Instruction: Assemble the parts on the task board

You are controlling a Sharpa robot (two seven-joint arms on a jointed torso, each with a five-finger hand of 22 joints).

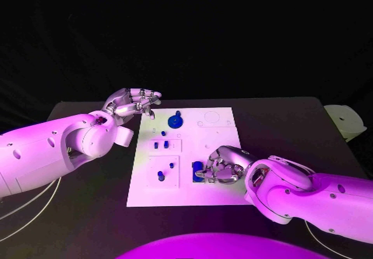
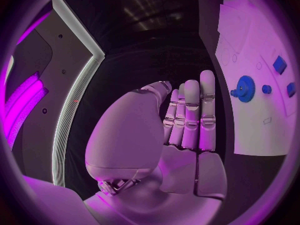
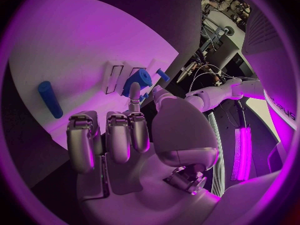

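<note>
The white task board (image 1: 147, 194) lies in the middle of the black table. A blue gear (image 1: 176, 121) stands near its far edge, also seen as the gear (image 2: 245, 89) and the gear (image 3: 140, 79). Small blue parts (image 1: 160, 144) sit in the left slots, with a peg (image 1: 161, 175) below them. A long blue part (image 1: 196, 171) lies on the board, seen too as the blue part (image 3: 50, 99). My right hand (image 1: 221, 166) hovers just right of it with fingers (image 3: 119, 132) curled in and nothing visible in them. My left hand (image 1: 133, 102) hangs over the board's far left corner, its fingers (image 2: 190, 115) loosely together, holding nothing.
A pale object (image 1: 346, 121) sits at the table's right edge. Cables (image 1: 31, 208) trail off the left side. Bare black table (image 1: 280, 124) lies right of the board.
</note>
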